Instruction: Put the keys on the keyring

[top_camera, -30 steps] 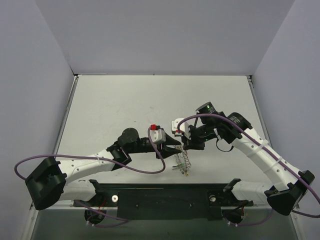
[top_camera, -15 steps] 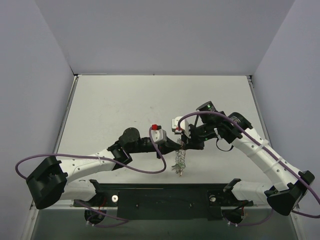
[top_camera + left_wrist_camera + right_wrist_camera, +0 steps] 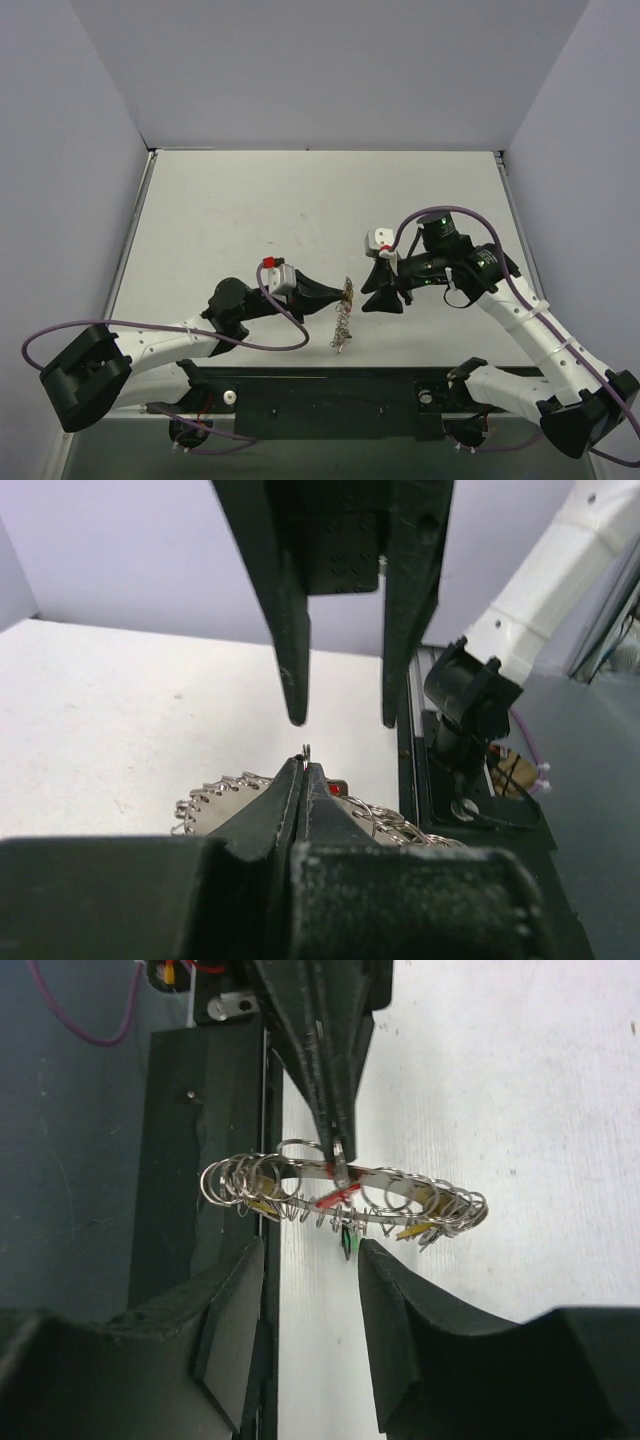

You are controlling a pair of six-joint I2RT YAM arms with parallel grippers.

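Observation:
The keyring is a silvery coiled loop that hangs clear of the table from my left gripper, which is shut on its top edge. In the right wrist view the keyring spreads sideways with the left gripper pinching its middle. Keys hang on it: a red one, a green one and a yellow one. My right gripper is open and just short of the ring, touching nothing. In the top view the right gripper is a little to the right of the ring. The left wrist view shows my shut left gripper with the keyring's coils behind it.
The white table lies between grey walls. A black mounting rail runs along the near edge, just below the hanging ring. Purple cables loop beside both arms.
The left gripper shut on the keyring and carried it a little to the left. The right gripper let go and opened.

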